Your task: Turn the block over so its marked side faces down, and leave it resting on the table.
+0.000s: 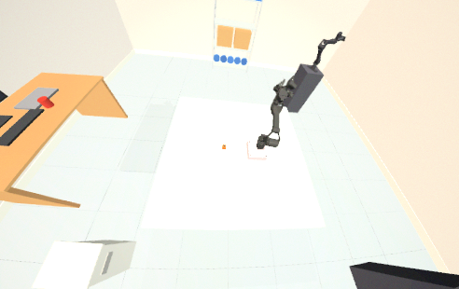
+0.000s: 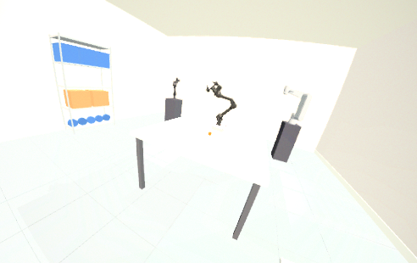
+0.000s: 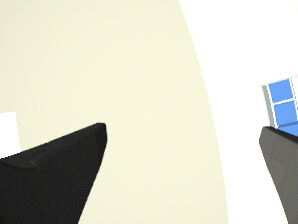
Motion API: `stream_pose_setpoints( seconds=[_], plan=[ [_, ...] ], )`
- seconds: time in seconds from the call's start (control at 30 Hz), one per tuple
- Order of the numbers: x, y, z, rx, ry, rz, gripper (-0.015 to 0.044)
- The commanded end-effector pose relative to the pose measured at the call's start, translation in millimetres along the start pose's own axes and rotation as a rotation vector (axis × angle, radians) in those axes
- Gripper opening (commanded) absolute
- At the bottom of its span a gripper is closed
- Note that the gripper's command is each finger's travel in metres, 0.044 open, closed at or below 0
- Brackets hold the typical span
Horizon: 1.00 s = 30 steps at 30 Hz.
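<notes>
A small orange block (image 1: 224, 146) (image 2: 209, 133) rests on the white table (image 1: 206, 196) (image 2: 162, 131), beside the arm's base. A tiny darker spot shows on it in the top view, but the block is too small to tell which way its marked side faces. My gripper (image 1: 279, 84) (image 2: 208, 88) (image 3: 187, 134) is open, with nothing between its fingers. It is raised high above the table, well away from the block. The wrist view shows the two dark fingers wide apart against the ceiling and wall, and the block is not in that view.
A pale pad (image 1: 257, 154) lies under the arm's base. A dark pedestal (image 1: 305, 86) (image 2: 173, 109) carries another black arm, and a second pedestal (image 2: 286, 142) carries a white arm (image 2: 303, 106). A shelf rack with blue and orange boxes (image 2: 86, 98) and an orange desk (image 1: 52, 121) stand apart.
</notes>
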State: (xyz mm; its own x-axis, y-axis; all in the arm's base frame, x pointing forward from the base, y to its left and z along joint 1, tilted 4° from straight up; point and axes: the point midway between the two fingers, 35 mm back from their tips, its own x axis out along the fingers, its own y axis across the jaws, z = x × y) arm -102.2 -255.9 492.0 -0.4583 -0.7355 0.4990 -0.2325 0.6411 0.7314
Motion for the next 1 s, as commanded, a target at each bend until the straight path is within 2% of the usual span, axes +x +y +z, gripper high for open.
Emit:
stream_pose_setpoints(
  seconds=[0.0,0.1,0.23,0.47,0.73,0.97],
  plan=[
    [0,-1,0,-0.002,0.001,-0.004,0.0426],
    [1,-18,-8,-0.028,0.022,-0.065,0.0440],
    [-1,-66,-34,-0.117,0.099,-0.235,0.0440],
    [-33,-154,-90,-0.355,0.332,-0.530,0.0440],
    [-115,-236,-158,-0.677,0.754,-0.768,0.0440],
    [-207,-278,-201,-0.930,1.194,-0.843,0.0440]
  ],
)
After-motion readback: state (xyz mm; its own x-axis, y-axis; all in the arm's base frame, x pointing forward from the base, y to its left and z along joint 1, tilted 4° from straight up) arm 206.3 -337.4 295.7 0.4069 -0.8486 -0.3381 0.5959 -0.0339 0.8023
